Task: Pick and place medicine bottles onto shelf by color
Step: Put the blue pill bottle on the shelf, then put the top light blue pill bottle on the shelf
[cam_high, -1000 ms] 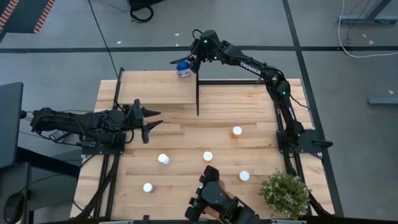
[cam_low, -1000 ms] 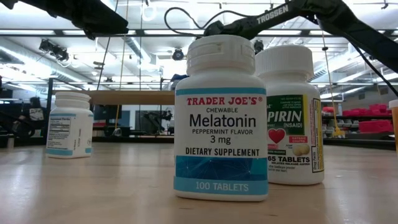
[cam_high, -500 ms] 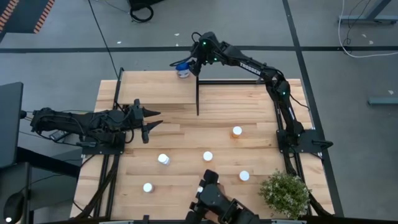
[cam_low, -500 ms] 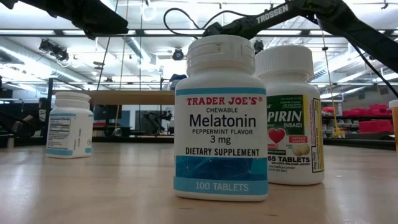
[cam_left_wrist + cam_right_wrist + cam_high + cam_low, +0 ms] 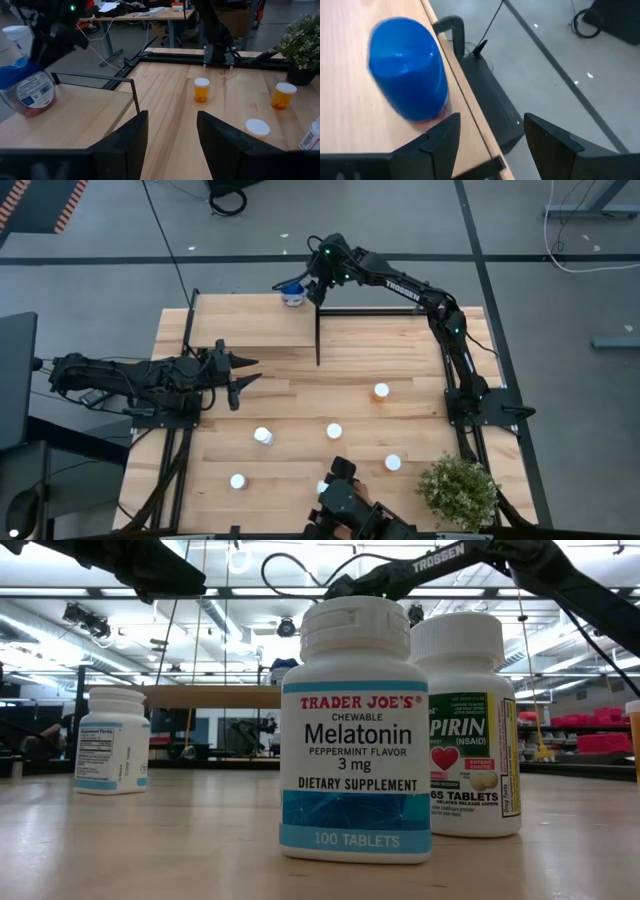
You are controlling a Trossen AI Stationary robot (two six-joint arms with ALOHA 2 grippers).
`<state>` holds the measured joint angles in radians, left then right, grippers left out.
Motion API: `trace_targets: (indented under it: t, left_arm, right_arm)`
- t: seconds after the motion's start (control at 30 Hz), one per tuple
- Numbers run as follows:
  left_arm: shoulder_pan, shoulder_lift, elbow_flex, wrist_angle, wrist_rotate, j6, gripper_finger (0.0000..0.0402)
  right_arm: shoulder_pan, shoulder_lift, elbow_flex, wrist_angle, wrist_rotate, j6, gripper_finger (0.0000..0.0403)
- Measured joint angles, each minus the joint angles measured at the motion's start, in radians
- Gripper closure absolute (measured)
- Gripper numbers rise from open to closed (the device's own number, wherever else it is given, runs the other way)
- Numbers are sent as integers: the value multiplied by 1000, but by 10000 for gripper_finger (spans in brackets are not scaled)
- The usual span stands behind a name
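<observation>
Medicine bottles are mostly unsorted: we count one blue-topped bottle [image 5: 292, 293] standing at the shelf's [image 5: 250, 320] far corner, while the orange-bodied bottles [image 5: 381, 391] and other white-capped ones wait on the table [image 5: 420, 350]. Our right gripper [image 5: 312, 284], open and empty, hangs just beside the blue-topped bottle; our left gripper [image 5: 243, 378] waits open.

Your right wrist camera holds these items: one blue-topped bottle [image 5: 407, 67], wide and round, seen from above, standing on the shelf [image 5: 350, 110] close to its edge, a strip of red showing low on its body; light-wood shelf board with a black metal frame [image 5: 451, 27] curving over at the corner; grey floor beyond with a dark cable [image 5: 495, 22] running across it; your right gripper [image 5: 492, 142], two dark fingers [image 5: 440, 142] parted, nothing between them, one overlapping the bottle's foot
</observation>
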<state>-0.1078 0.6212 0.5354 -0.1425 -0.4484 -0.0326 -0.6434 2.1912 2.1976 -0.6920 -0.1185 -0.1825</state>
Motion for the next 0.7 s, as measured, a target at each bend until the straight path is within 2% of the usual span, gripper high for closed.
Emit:
trace_targets:
  t: [0.2,0.33,0.53,0.7]
  left_arm:
    - [0,0,0,-6,0,0,227]
    - [-1,0,0,-25,2,0,225]
    - [-21,0,0,-45,174,18,205]
    - [-53,12,0,-44,227,23,180]
  right_arm:
    - [8,-6,149,-130,53,17,177]
    - [49,-75,138,-192,18,76,177]
    - [177,-129,140,-392,2,77,177]
    - [314,-135,141,-486,-2,77,177]
